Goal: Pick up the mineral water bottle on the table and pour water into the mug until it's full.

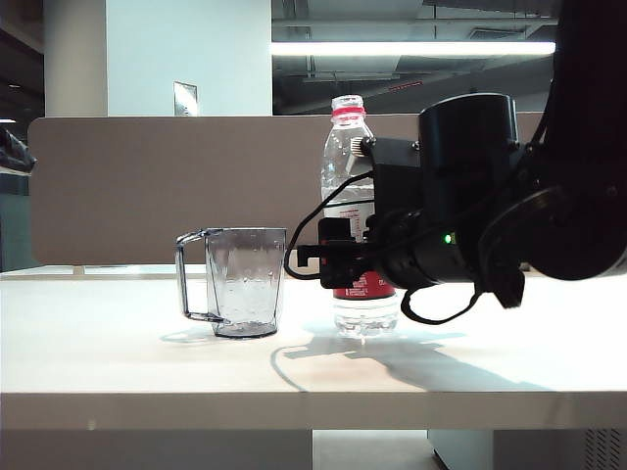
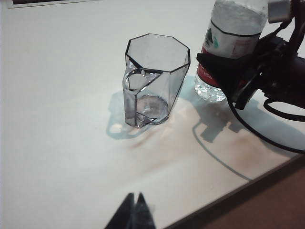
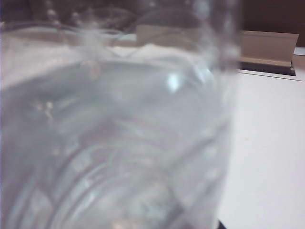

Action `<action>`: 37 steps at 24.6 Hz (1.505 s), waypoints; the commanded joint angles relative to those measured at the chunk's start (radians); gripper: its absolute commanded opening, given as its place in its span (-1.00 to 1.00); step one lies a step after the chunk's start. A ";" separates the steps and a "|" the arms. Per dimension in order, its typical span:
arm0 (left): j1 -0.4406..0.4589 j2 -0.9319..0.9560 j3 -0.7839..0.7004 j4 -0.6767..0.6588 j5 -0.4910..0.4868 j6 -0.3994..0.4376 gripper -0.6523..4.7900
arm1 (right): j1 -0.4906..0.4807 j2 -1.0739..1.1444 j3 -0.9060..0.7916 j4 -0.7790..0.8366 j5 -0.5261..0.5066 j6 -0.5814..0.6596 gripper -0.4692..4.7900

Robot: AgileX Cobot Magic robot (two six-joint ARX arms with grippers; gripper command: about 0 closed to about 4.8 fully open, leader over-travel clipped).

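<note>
The table (image 1: 118,333) is a wide pale top with little on it. The mug (image 1: 245,282) stands upright left of the middle in the exterior view, its thin handle turned to the left of that view, and it looks empty. Just to its right, close but apart, the water bottle (image 1: 351,196) stands upright on the table, its cap off and the red neck ring showing at the top. A grey partition (image 1: 147,186) runs behind both, and a ceiling light strip (image 1: 411,48) glows above. A black cable (image 1: 304,245) loops from the right arm's wrist across the gap between mug and bottle.

The right gripper (image 1: 343,262) comes in level from the right of the exterior view and sits around the lower half of the bottle, at the label. From the left wrist view its black fingers (image 2: 224,67) lie against the label on the near side, with the bottle between the jaws; whether they press firmly I cannot tell. The right wrist view is filled by the bottle's clear ribbed wall (image 3: 119,143), blurred from closeness, with table beside it.

The left gripper (image 2: 135,212) hangs over the table's near part, well apart from the mug, its two dark tips meeting with nothing between them.
</note>
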 commanded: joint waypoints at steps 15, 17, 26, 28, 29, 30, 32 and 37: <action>0.000 -0.001 0.003 0.013 0.004 -0.002 -0.77 | -0.038 -0.142 0.112 -0.510 0.023 -0.317 0.30; 0.000 -0.001 0.003 0.013 0.004 -0.002 -0.77 | -0.037 -0.143 0.129 -0.532 0.039 -0.339 0.30; 0.000 -0.001 0.003 0.013 0.004 -0.002 -0.77 | -0.038 -0.145 0.169 -0.544 0.139 -0.590 0.30; 0.000 -0.001 0.003 0.013 0.004 -0.002 -0.77 | -0.038 -0.145 0.171 -0.544 0.164 -0.644 0.30; 0.000 -0.001 0.003 0.013 0.004 -0.002 -0.77 | -0.038 -0.145 0.171 -0.542 0.172 -0.665 0.30; 0.000 -0.001 0.003 0.013 0.004 -0.002 -0.77 | -0.038 -0.145 0.172 -0.537 0.184 -0.685 0.30; 0.000 -0.001 0.003 0.013 0.004 -0.002 -0.77 | -0.038 -0.145 0.172 -0.523 0.196 -0.713 0.30; 0.000 -0.001 0.003 0.013 0.004 -0.002 -0.77 | -0.037 -0.146 0.172 -0.461 0.224 -0.838 0.30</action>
